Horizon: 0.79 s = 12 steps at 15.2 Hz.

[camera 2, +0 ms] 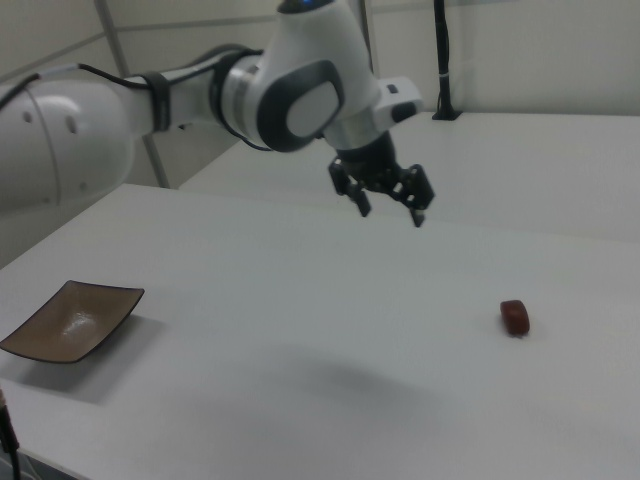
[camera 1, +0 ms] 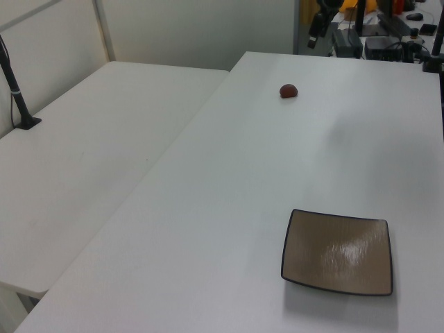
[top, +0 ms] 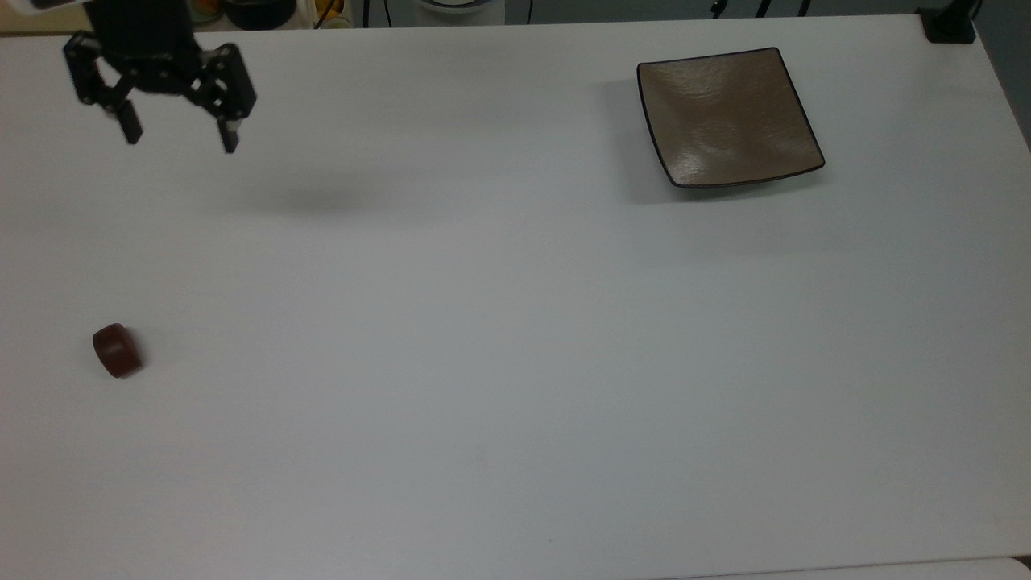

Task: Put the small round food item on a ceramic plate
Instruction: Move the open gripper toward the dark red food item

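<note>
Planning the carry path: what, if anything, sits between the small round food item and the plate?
Nothing visible does. Bare white table lies between the small round food item and the ceramic plate; the open gripper hangs off to one side.
</note>
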Each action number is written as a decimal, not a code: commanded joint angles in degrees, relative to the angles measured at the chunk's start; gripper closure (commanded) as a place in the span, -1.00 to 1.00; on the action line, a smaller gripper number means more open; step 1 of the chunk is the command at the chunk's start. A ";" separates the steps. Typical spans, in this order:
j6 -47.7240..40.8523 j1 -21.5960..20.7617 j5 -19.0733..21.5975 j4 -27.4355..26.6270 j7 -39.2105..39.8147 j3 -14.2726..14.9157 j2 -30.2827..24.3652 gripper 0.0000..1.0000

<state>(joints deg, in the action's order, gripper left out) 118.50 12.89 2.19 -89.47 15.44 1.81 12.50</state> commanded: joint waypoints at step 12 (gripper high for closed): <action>11.05 6.01 0.71 17.66 21.82 -0.32 22.91 -1.00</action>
<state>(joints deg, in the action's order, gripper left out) 129.28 18.48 2.19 -76.94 33.60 1.73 30.12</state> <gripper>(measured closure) 0.000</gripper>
